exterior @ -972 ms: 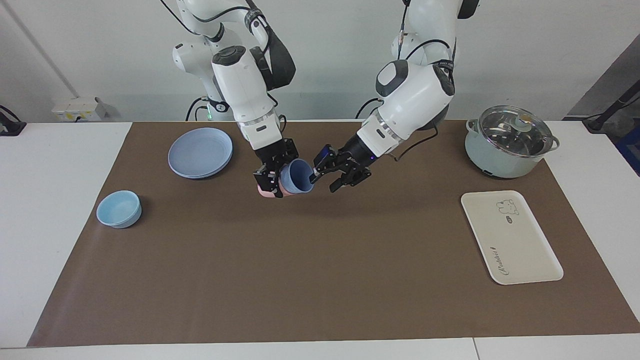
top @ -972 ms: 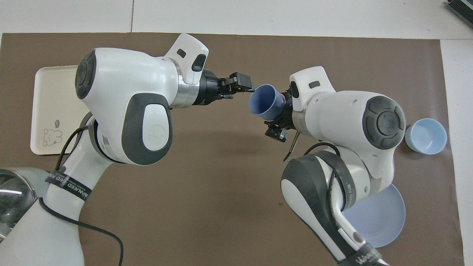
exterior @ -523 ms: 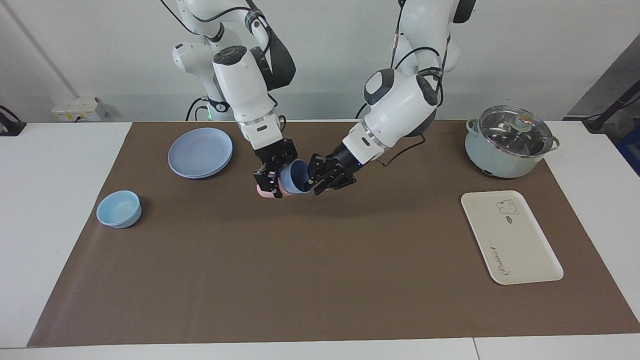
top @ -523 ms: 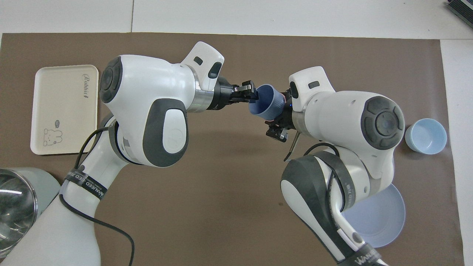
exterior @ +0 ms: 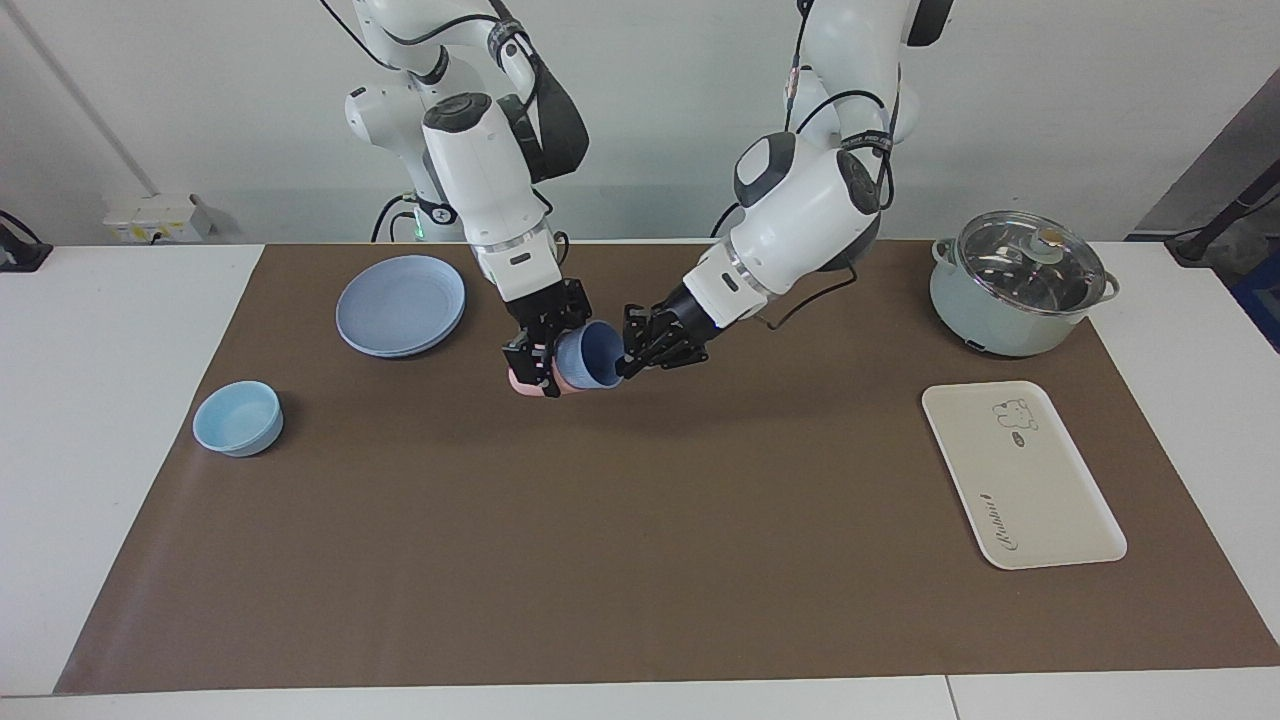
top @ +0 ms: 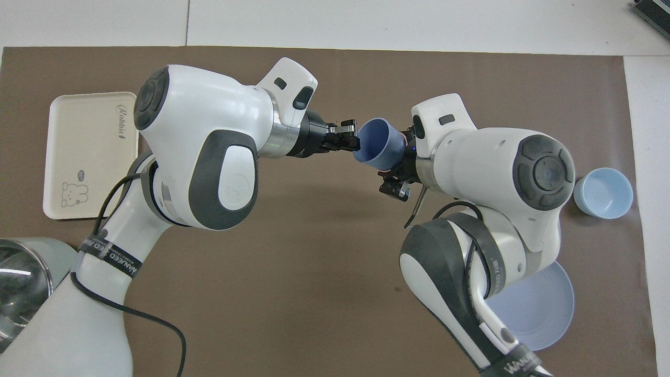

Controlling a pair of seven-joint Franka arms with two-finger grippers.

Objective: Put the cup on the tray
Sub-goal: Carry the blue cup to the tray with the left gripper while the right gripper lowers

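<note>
The periwinkle-blue cup [exterior: 592, 358] is up in the air over the middle of the brown mat, tipped on its side and nested in a salmon-pink tumbler [exterior: 521, 383]. My right gripper [exterior: 547, 350] is shut on the pink tumbler. My left gripper [exterior: 628, 352] is at the cup's open mouth, its fingers pinched on the rim. In the overhead view the cup [top: 378, 147] lies between the left gripper [top: 353, 140] and the right gripper [top: 395, 173]. The cream tray [exterior: 1040, 500] lies flat and bare at the left arm's end of the table, also in the overhead view [top: 89, 152].
A lidded pale-green pot [exterior: 1020, 285] stands nearer to the robots than the tray. A round blue plate [exterior: 400, 305] and a low light-blue bowl [exterior: 238, 418] lie at the right arm's end. A brown mat [exterior: 640, 560] covers the table.
My left gripper has moved in to the cup's mouth and its fingers have narrowed from wide open onto the rim. The right gripper has held still with the nested cups.
</note>
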